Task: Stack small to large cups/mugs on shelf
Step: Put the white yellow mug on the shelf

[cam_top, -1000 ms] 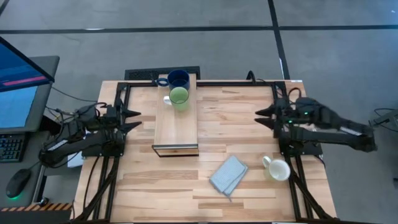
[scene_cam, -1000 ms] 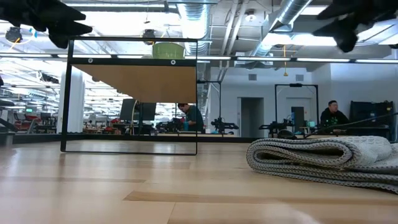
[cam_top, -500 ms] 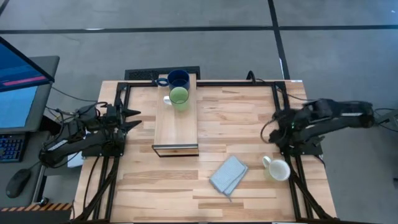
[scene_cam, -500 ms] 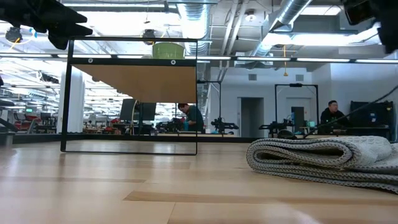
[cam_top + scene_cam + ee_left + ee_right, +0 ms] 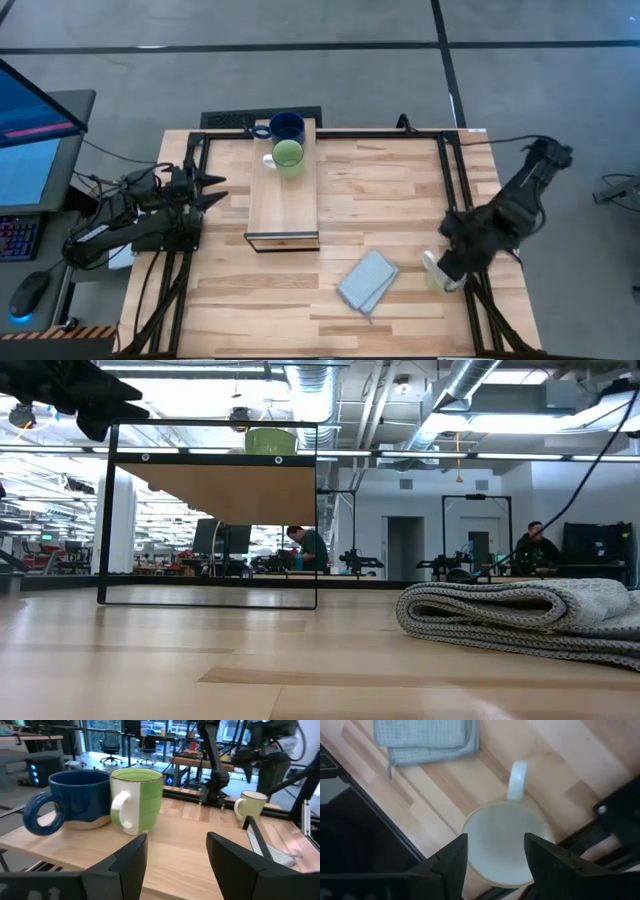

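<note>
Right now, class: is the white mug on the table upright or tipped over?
Upright. The right wrist view looks straight down into the white mug's round open mouth, its handle sticking out sideways over the table.

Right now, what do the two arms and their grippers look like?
Both arms are dark, near-black, jointed links. The left gripper ends in two pointed dark fingers, broad and angular up close. The right gripper has matching dark fingers. Thin black cables trail from each arm. No markings are readable.
</note>
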Controlling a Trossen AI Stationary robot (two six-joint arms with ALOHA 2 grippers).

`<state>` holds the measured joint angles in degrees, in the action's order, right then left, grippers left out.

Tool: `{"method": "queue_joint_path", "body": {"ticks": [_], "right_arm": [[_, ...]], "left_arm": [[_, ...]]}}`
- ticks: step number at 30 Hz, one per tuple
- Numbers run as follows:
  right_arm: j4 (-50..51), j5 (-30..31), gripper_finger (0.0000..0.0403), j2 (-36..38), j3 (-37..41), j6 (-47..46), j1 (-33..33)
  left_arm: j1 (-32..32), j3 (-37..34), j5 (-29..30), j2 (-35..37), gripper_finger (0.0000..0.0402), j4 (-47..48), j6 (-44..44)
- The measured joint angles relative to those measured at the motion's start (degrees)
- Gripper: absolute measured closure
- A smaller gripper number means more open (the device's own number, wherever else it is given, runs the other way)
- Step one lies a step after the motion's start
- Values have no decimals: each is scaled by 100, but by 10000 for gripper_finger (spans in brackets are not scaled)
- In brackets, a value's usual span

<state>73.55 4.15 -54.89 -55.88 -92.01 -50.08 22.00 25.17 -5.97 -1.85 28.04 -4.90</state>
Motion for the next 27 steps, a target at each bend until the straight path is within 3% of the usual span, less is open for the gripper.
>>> {"method": "queue_joint_path", "body": {"ticks": [6,14,19,27], "right_arm": [[-243,492,187,-275,0,-1835,-1286],[-335,644,187,-790,0,-3772,-2020],[57,636,187,-1189,0,-4341,-2093],[248,243,187,-1468,0,-4467,-2068]], "left_arm": [[0,0,86,0,207,13,-34],[0,0,86,0,207,13,-34],[-1,2,86,0,207,14,-32],[0,2,84,0,207,15,-34]]}}
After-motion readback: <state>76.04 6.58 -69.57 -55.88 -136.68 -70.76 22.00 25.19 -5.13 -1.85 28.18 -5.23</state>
